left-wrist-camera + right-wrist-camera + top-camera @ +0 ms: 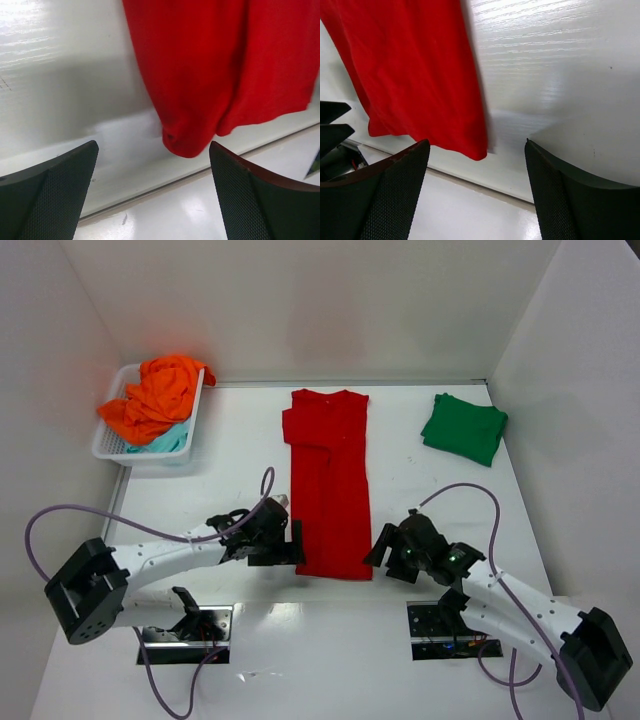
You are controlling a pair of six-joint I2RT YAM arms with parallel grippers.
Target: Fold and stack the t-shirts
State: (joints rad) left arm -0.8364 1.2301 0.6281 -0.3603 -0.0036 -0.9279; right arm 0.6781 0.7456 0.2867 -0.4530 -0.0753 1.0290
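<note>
A bright red t-shirt [330,480] lies flat in a long folded strip down the middle of the table. My left gripper [296,540] is open and empty beside its near left corner [182,142]. My right gripper [378,545] is open and empty beside its near right corner [475,150]. A folded dark green t-shirt [464,427] lies at the back right. An orange t-shirt [155,398] and a pale teal one [170,440] are bunched in the white basket [108,445].
The white lattice basket stands at the back left against the left wall. White walls close in the table on three sides. The near table edge runs just below the red shirt's hem [150,190].
</note>
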